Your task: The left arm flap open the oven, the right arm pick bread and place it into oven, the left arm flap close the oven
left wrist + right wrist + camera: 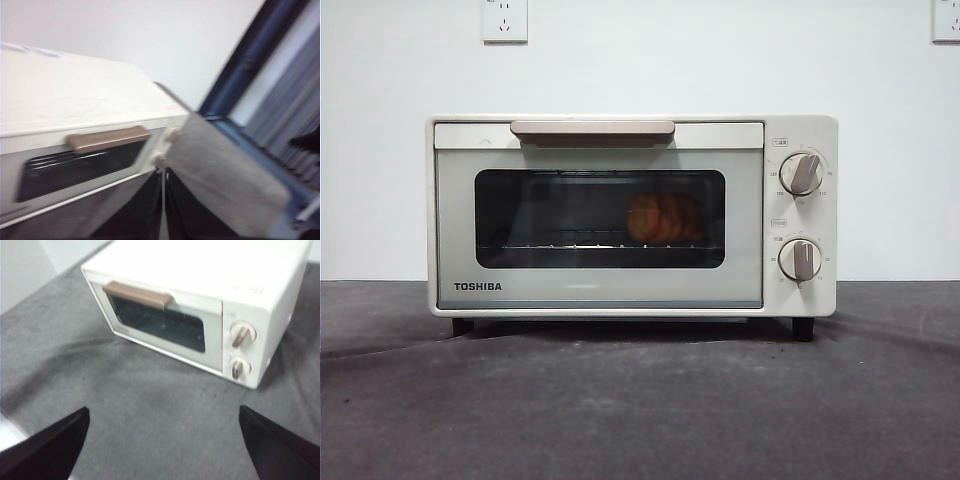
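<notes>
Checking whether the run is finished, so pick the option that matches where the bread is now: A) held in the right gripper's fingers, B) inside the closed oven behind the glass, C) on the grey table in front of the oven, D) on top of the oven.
B: the front view shows the bread on the rack behind the dark window of the oven, with the door shut flush under its handle.

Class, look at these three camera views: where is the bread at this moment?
In the front view the bread sits inside the closed oven, on the wire rack behind the dark glass window, toward the side nearer the two knobs.
</notes>
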